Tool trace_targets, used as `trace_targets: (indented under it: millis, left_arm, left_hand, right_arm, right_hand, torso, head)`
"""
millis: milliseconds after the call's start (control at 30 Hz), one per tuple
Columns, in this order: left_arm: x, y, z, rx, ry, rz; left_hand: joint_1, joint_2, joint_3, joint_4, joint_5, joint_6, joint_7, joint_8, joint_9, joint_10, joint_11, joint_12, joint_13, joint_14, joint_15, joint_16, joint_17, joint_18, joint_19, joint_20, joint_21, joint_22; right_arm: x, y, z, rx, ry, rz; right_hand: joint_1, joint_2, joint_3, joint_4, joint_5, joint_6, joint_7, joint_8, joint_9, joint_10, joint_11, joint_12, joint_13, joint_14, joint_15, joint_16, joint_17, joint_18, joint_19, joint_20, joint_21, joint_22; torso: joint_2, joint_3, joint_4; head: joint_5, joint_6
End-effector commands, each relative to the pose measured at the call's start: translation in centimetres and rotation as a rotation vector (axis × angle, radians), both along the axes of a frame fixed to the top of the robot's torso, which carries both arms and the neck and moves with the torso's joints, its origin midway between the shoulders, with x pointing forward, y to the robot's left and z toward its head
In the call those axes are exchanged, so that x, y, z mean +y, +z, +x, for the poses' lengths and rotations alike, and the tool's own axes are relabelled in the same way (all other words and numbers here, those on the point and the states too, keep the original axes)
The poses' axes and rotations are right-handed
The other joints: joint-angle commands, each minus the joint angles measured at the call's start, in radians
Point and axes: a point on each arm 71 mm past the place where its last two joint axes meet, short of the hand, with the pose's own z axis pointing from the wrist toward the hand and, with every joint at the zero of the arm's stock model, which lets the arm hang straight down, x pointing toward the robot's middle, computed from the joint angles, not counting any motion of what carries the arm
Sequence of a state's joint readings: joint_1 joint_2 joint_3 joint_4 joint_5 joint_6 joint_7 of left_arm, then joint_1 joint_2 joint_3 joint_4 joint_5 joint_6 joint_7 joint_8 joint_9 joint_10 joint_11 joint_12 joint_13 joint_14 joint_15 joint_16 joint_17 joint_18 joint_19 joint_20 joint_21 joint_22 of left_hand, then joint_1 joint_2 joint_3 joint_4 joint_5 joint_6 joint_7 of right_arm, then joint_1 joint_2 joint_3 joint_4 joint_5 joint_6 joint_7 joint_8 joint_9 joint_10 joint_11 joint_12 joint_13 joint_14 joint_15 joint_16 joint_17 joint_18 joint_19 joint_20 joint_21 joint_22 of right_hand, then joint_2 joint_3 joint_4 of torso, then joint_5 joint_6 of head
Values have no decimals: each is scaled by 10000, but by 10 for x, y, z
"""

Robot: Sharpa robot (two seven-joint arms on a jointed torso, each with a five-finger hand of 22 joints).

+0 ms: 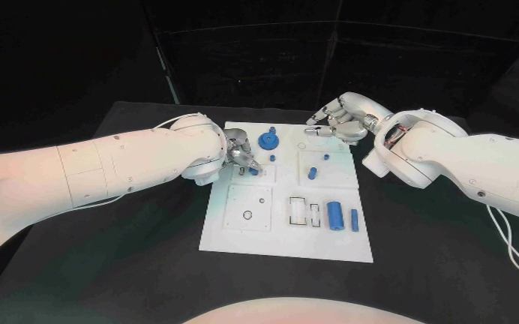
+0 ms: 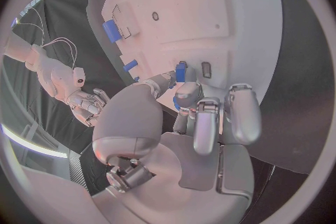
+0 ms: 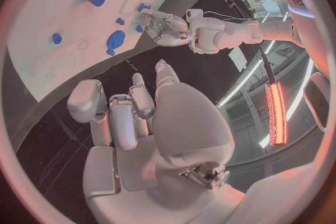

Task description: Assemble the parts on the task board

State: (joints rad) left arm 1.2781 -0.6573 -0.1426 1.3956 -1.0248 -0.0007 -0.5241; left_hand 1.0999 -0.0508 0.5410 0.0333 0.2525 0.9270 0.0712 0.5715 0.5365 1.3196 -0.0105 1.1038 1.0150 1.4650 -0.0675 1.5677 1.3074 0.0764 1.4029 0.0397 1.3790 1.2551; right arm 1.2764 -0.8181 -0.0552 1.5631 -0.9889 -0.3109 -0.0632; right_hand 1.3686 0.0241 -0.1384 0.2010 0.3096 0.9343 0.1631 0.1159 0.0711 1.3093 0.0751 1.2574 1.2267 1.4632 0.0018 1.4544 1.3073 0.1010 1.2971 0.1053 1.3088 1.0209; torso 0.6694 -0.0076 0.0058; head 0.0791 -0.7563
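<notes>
The left hand (image 1: pixel 240 155) pinches a small blue part (image 2: pixel 181 71) against the white task board (image 1: pixel 271 243), at about ten o'clock on it. The step looks like seating this part; next, press it straight down. The right hand (image 1: pixel 333 124), holding nothing with its fingers loosely apart, hovers at the board's one o'clock corner

Two smooth white arms, each ending in a silver hand with rounded metallic fingers (image 2: pixel 238 115); thin white cables trail alongside

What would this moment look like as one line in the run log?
left hand: pinching small blue part at task board | right hand: holds nothing, off board's far right corner | blue cylinder: lying on board
</notes>
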Motion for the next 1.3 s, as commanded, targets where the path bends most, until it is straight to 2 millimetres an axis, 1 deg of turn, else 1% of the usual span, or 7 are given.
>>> trace_targets:
  millis: [33, 433, 733, 833, 967, 1133, 1300]
  left_arm:
    - [0, -1, -1, 148, -157, 183]
    - [0, -2, 0, 204, -190, 228]
    - [-3, -3, 0, 422, -381, 375]
    - [-3, -4, 0, 500, -437, 431]
    - [-4, -5, 0, 603, -528, 516]
    - [-5, -5, 1, 655, -576, 568]
    - [-6, -6, 3, 676, -584, 601]
  left_hand:
    - [-49, -88, 1691, -1636, 155, 1, -86, 72, 26, -36, -45, -62, -74, 1058, -59, 31, 2634, -56, 49, -6, -4, 7]
    - [-115, -115, 1710, -1591, 278, 11, -111, 167, 111, -37, -62, -136, -192, 1058, -69, 31, 2634, -59, 57, -15, 1, 24]
    - [-256, -67, 1701, -1456, 283, -16, -137, 251, 219, -27, -80, -197, -305, 1058, -83, 31, 2634, -51, 41, -27, -25, -4]
    - [-334, -45, 1632, -1379, 266, -31, -154, 276, 263, -12, -89, -203, -336, 1058, -89, 31, 2634, -51, 39, -33, -31, -5]
    - [-531, -13, 1379, -1176, 239, 6, -208, 324, 336, 30, -124, -202, -395, 1058, -111, 31, 2634, -52, 43, -48, -40, 0]
    - [-843, 22, 968, -849, 223, 73, -268, 331, 378, 40, -170, -228, -493, 1058, -151, 31, 2634, -52, 53, -83, -54, 4]
    - [-1055, 49, 644, -618, 221, 119, -296, 303, 389, 52, -194, -191, -503, 1058, -176, 31, 2634, -60, 78, -111, -49, 32]
  right_arm:
    - [1, 1, 0, -42, 103, 0]
    - [2, 1, 0, -47, 126, 2]
    - [5, 1, 0, -61, 232, 23]
    - [6, 1, 0, -64, 308, 34]
    - [8, 1, 0, -65, 386, 48]
    - [8, 1, 0, -23, 387, 61]
    - [7, 1, 0, -2, 379, 70]
  right_hand:
    - [134, 4, -66, 18, 46, -68, -34, 53, -14, -48, -23, -33, 4, 616, -59, -53, 606, 64, -64, -24, -63, -8]
    - [175, 13, -77, 15, 73, -68, -34, 59, -13, -39, -23, -20, 14, 617, -61, -52, 612, 64, -64, -25, -69, -11]
    - [142, -20, -142, 54, 48, -71, -33, 64, -13, -48, -19, -27, 2, 618, -59, -54, 615, 67, -73, -24, -84, -33]
    - [19, -123, -349, 188, -277, -90, -30, 73, -14, -57, -11, -26, -15, 618, -54, -64, 610, 72, -86, -19, -114, -70]
    - [6, -138, -423, 238, -380, -98, -28, 79, -14, -63, -9, -24, -23, 619, -52, -68, 609, 77, -98, -17, -135, -102]
    - [-164, -49, -660, 543, -1068, -110, -25, 112, -10, -50, 0, 19, -16, 630, -44, -63, 632, 76, -84, -11, -152, -108]
    - [-221, -10, -772, 697, -1258, -120, -21, 129, -10, -52, 5, 34, -18, 633, -41, -64, 638, 75, -72, -7, -154, -103]
  torso:
    - [2, 1, 4]
    - [1, 4, -7]
    - [6, 8, -4]
    - [11, 9, -12]
    - [3, 11, -3]
    - [6, 5, 3]
    - [-3, 12, -2]
  head:
    - [-5, -10]
    - [39, -16]
    - [8, -28]
    - [18, 0]
    - [-5, -21]
    - [-11, -40]
    - [5, -49]
